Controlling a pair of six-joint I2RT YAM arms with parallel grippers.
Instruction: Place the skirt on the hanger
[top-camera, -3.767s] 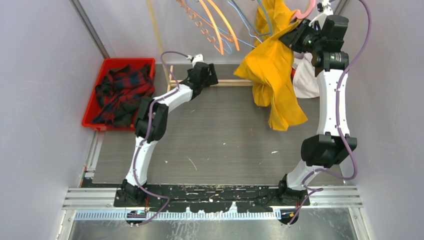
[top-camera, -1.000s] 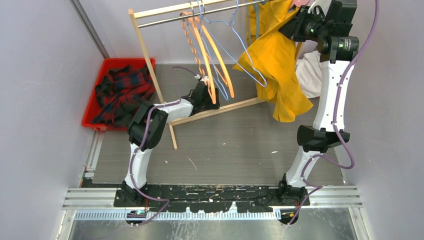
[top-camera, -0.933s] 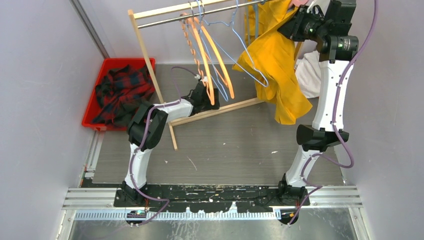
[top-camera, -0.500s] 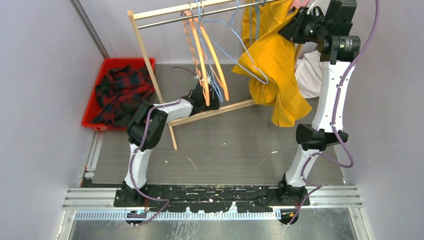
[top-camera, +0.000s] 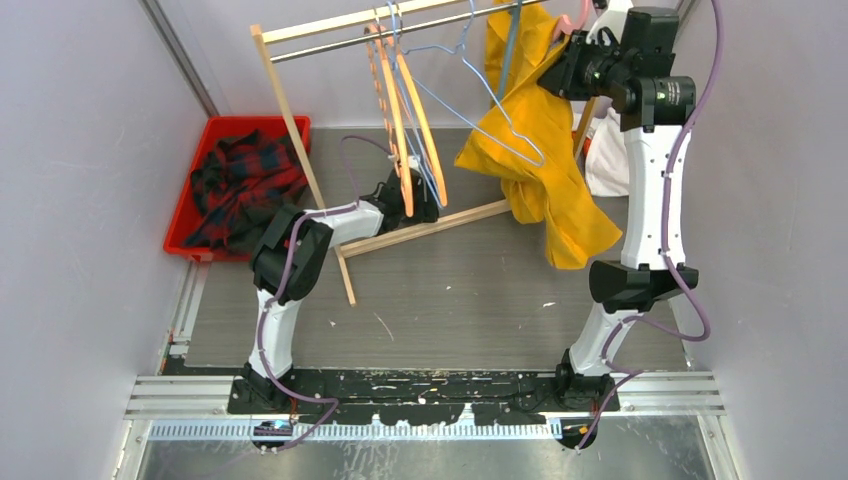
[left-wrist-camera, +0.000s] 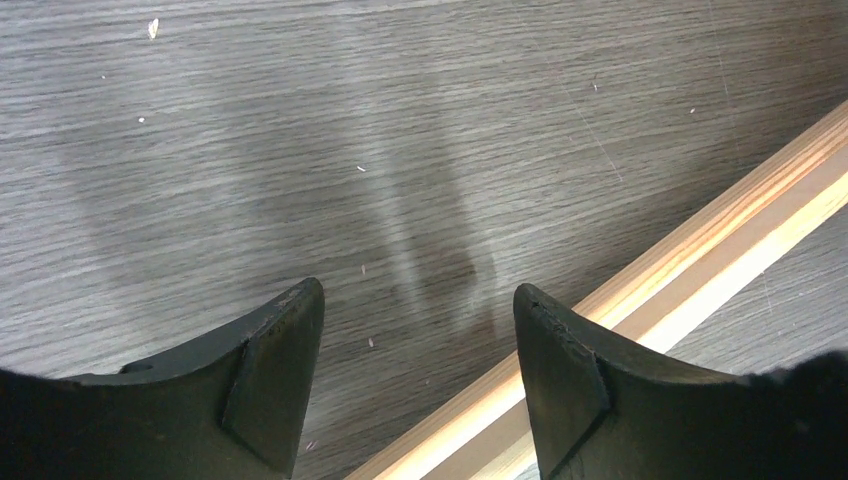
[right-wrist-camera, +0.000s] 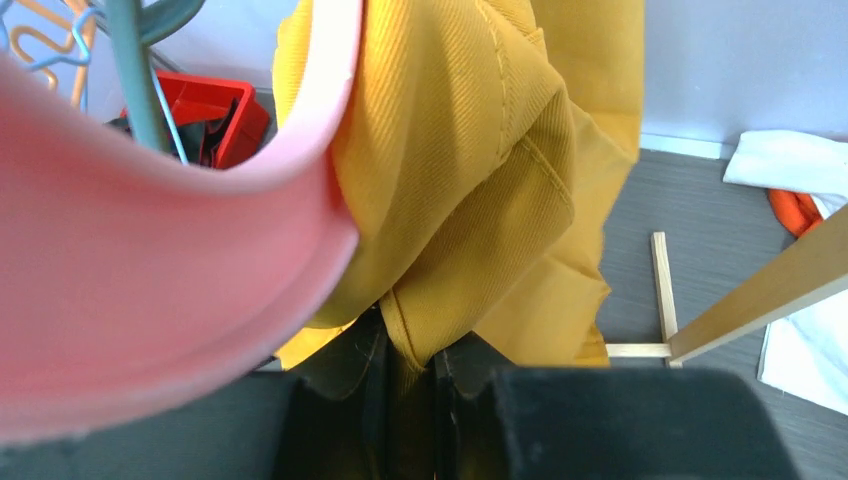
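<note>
The mustard-yellow skirt hangs in folds from the top right, high above the table. My right gripper is shut on a fold of it near the waistband; in the right wrist view the fabric is pinched between the dark fingers of that gripper. A pink hanger curves close across the left of that view, touching the skirt's upper edge, and shows as a pink tip from above. My left gripper is open and empty, low over the table beside the rack's wooden base bar.
A wooden clothes rack leans across the back, its rail carrying orange hangers and blue wire hangers. A red bin at back left holds dark plaid cloth. White cloth lies behind the right arm.
My right gripper has carried the skirt a little to the left along the rail, and the hangers have swung left. The left arm has moved lower and back towards me.
</note>
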